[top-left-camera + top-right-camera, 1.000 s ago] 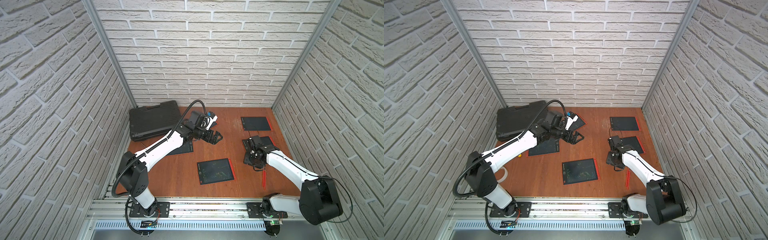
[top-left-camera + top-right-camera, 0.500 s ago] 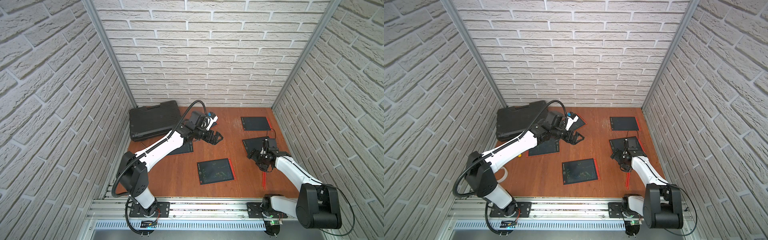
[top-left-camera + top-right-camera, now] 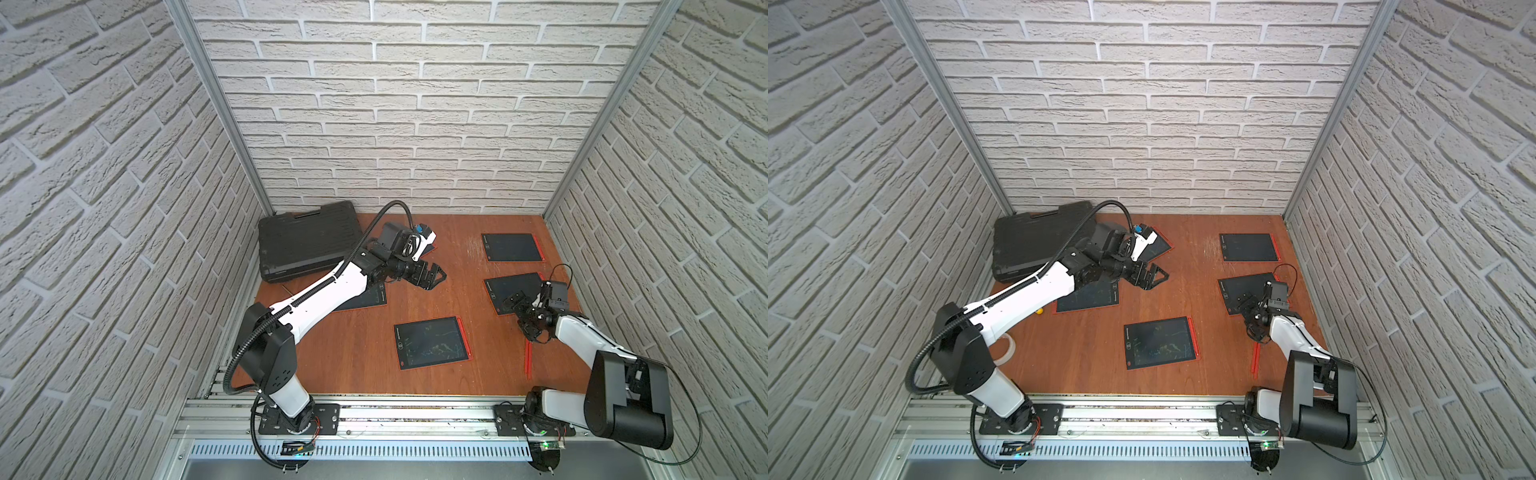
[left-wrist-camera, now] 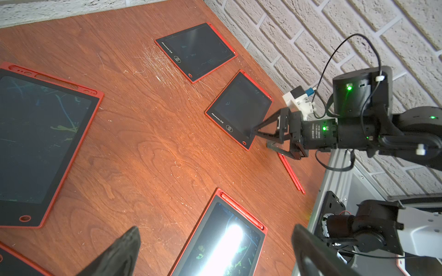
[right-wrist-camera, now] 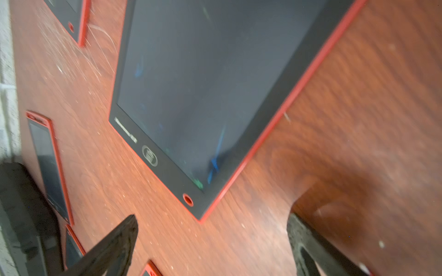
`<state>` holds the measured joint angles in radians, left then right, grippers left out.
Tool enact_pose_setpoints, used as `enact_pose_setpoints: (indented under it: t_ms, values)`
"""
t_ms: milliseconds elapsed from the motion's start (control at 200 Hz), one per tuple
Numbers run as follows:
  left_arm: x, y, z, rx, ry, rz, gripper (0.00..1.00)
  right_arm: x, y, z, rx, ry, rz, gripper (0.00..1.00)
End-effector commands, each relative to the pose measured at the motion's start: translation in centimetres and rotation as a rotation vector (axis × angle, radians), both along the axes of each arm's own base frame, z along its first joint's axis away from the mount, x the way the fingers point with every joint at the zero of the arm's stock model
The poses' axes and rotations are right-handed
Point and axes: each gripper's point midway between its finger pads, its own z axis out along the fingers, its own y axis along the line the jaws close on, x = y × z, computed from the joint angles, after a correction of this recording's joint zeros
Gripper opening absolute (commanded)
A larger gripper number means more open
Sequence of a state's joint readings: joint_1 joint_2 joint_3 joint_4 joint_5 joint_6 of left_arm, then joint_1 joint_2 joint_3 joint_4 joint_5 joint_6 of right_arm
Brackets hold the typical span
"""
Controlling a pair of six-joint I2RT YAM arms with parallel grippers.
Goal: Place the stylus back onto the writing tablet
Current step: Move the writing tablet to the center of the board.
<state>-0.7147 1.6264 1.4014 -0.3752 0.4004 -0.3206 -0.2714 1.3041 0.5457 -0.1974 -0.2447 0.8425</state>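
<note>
The red stylus [image 3: 528, 359] [image 3: 1255, 358] lies loose on the wooden table, just in front of a red-framed writing tablet [image 3: 513, 289] [image 3: 1241, 289] at the right. My right gripper [image 3: 523, 318] [image 3: 1250, 318] hangs low and open over that tablet's front edge and holds nothing. One finger is over the tablet and the other is by the stylus's far end [image 4: 290, 173]. The right wrist view shows the tablet's corner [image 5: 203, 83] between the spread fingers. My left gripper [image 3: 436, 278] [image 3: 1158, 277] is open and empty over mid-table.
A centre tablet [image 3: 432, 343] has its own stylus docked along its edge. Another tablet [image 3: 513, 247] lies at the back right, and one [image 3: 368, 297] lies under my left arm. A black case [image 3: 307, 239] fills the back left corner. The brick wall runs close along the right.
My right gripper has opened wide and swung from the tablet's left front corner to its front right edge. The stylus and the left arm have not moved.
</note>
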Motion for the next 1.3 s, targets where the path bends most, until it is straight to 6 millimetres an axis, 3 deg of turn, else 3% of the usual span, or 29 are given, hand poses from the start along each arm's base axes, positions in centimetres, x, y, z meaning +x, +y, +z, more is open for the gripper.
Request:
enact_pose_setpoints:
  t_ms: [0, 565, 920, 1295]
  values:
    - [-0.4, 0.0, 1.1, -0.014, -0.032, -0.016, 0.98, 0.2, -0.4, -1.3, 0.026, 0.011, -0.048, 0.97]
    - [-0.5, 0.0, 1.1, -0.008, -0.033, -0.02, 0.98, 3.9, -3.6, -2.3, 0.039, 0.048, -0.088, 0.96]
    - [-0.5, 0.0, 1.2, -0.007, -0.035, -0.02, 0.98, 5.9, -4.2, -3.1, 0.064, 0.072, -0.066, 0.95]
    - [-0.5, -0.1, 1.0, -0.007, -0.032, -0.022, 0.98, 9.0, -4.9, -2.5, 0.044, 0.065, 0.009, 0.93]
